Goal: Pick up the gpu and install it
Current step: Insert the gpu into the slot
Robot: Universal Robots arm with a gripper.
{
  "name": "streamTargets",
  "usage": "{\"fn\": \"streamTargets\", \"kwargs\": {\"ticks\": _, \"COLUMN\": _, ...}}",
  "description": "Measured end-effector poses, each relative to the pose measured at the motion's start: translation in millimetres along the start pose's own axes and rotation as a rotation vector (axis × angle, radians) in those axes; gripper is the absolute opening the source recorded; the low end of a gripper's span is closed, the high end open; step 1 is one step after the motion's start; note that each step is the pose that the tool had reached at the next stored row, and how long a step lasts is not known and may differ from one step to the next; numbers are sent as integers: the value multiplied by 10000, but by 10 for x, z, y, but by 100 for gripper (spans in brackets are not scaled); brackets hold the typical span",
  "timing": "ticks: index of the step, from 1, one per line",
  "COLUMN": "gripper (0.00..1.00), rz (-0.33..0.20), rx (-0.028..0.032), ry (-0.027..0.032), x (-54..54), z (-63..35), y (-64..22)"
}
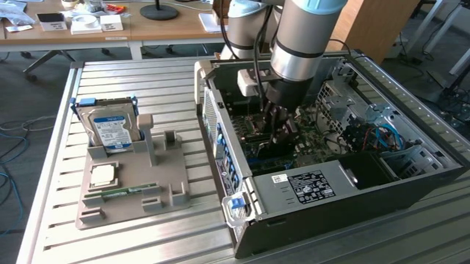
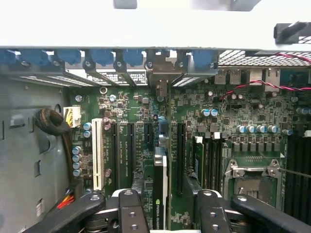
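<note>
The gpu (image 2: 160,194) stands on edge inside the open computer case (image 1: 411,187), its long side running along one of the motherboard's (image 2: 194,111) expansion slots. From the wrist view it is seen edge-on: a thin black card with a pale strip along one side and small white lettering on its narrow black edge. One end points toward the row of rear slot openings with blue clips. It sits between the black slots, some way from the white slot, upright and not tilted.
</note>
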State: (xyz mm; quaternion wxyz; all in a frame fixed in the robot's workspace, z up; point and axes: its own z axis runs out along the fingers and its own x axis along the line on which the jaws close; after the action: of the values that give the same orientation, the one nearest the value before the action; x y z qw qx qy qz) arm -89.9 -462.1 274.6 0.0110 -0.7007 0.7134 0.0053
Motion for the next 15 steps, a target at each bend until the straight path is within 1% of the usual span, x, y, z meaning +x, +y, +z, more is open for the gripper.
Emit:
{"fn": "streamTargets", "kwargs": {"ticks": 5, "gripper": 46, "rz": 0, "rx": 0, "ry": 0, "x": -1, "z": -46, "y": 0}}
{"fn": "streamTargets", "kwargs": {"ticks": 13, "gripper": 46, "rz": -1, "rx": 0, "ry": -1, "x": -5, "z": -214, "y": -2}}
{"fn": "streamTargets", "kwargs": {"ticks": 15, "gripper": 46, "rz": 0, "rx": 0, "ry": -1, "x": -6, "z": -227, "y": -1}}
